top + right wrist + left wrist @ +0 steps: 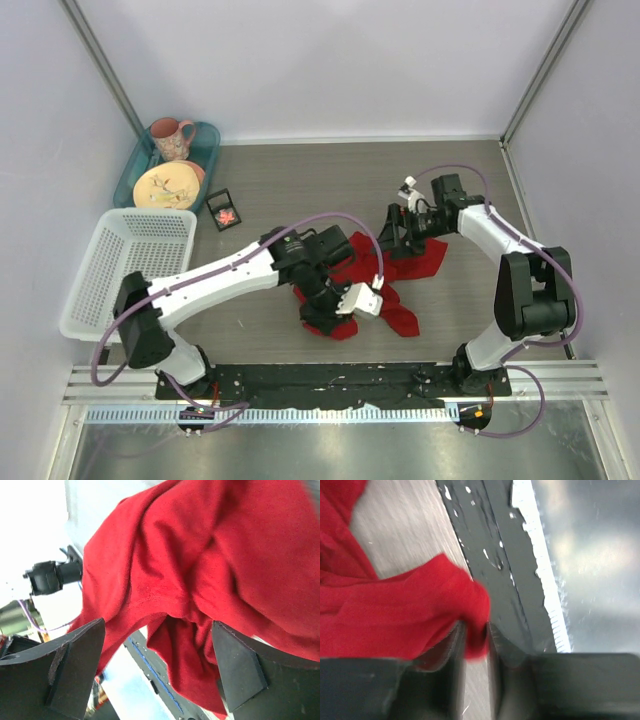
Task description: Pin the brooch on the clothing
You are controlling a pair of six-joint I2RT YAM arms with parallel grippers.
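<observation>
– On the table (300, 190), how does the shirt look from your end?

– I see the shirt (420, 260) midway between my two arms. It is bright red and crumpled into a heap, with folds running every way and one flap trailing toward the near edge.

– And the brooch?

– I take it to be the tiny pink speck, the brooch (227, 214), lying in the small black box (218, 202). That is to the far left, well apart from the shirt. It is too small for me to make out its shape.

– Fingers?

– My left gripper (476, 630) sits at the near edge of the heap. Its fingers (457, 640) are close together on a fold of red cloth, which touches both. My right gripper (157, 625) is at the far edge with its fingers (75, 665) spread wide. Cloth shows in the gap, but I cannot tell whether it touches them.

– And the surroundings?

– The tabletop is grey-brown wood grain. There are plain white walls on three sides and metal posts at the far corners. A white basket (95, 290) stands at the left edge. Beyond it is a teal tray (208, 140) holding a pink mug (170, 138) and a plate (165, 187). A black base plate (330, 378) runs along the near edge under the arms.
</observation>
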